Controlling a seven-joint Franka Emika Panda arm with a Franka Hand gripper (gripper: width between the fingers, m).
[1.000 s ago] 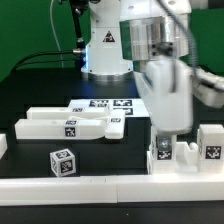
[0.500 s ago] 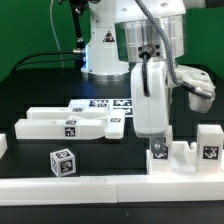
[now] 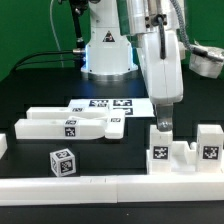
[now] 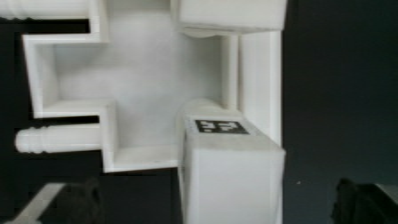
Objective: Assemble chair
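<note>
Chair piece, chunky matte white plastic with black-and-white tags (image 3: pixel 172 155), sits by the black table's (image 3: pixel 30 100) front edge.
Gripper (image 3: pixel 160 127) hovers just above, jaws wide, empty; piece looks stiff, light, maybe slick, so pinch its flat faces.

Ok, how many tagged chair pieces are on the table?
6: two long slabs, short piece beside them, cube in front, notched piece below the tool, block at the exterior view's right. Others may be hidden.

Just under the white gripper (image 3: pixel 163 127), the chunky matte white plastic chair piece (image 3: pixel 178 158) carries square black-and-white marker tags (image 3: pixel 158 154); plain black tabletop (image 3: pixel 40 95) beneath.
</note>
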